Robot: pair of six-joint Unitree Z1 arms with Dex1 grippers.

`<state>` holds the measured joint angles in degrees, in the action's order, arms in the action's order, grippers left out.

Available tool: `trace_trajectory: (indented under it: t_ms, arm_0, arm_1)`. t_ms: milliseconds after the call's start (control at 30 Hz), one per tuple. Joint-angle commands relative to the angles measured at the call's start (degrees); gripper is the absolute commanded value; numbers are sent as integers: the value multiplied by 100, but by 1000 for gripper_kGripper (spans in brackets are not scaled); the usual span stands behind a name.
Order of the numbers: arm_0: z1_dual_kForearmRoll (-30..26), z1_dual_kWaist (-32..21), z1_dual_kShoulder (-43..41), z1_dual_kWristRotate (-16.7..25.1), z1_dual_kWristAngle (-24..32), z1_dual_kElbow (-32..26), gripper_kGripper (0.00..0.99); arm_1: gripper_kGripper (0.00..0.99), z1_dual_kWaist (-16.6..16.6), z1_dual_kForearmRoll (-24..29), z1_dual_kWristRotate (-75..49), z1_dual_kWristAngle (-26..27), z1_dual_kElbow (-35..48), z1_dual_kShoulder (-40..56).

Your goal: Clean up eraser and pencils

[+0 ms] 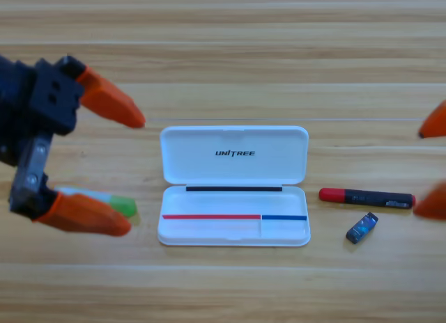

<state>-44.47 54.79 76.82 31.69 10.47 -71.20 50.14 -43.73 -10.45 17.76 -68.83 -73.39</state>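
Observation:
The white case lies open at the table's middle, lid folded back. Left of it lies the mint-white pencil with a green end, partly covered by the lower jaw of my left gripper. That gripper is open, jaws spread wide above and below the pencil, pointing right. Right of the case lies the black pencil with a red end. The small dark eraser with a blue label sits just below it. My right gripper shows only its orange jaw tips at the right edge, open, close to the black pencil's tip.
Bare wooden table stretches behind the case and along the front edge.

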Motion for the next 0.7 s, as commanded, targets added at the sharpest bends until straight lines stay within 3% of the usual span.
trace_trajectory:
  t_ms: [33,100,200,400,700]
  arm_0:
    - [-448,111,185,382,-344,-324,990]
    - [-563,111,229,522,-564,-342,990]
    - [-607,76,220,654,-916,-359,989]
    - [-1002,-407,246,1199,-1056,-552,988]
    - [-1468,-829,396,1559,-1302,-623,990]
  arm_1:
    - [985,-145,-39,1203,-1072,186,220]
    - [985,-145,-39,1897,-1459,195,167]
    - [985,-154,-232,2618,-1609,186,-158]
    - [982,-206,-197,3620,-1609,529,-958]
    - [986,-268,-206,5096,-1635,362,-2267]
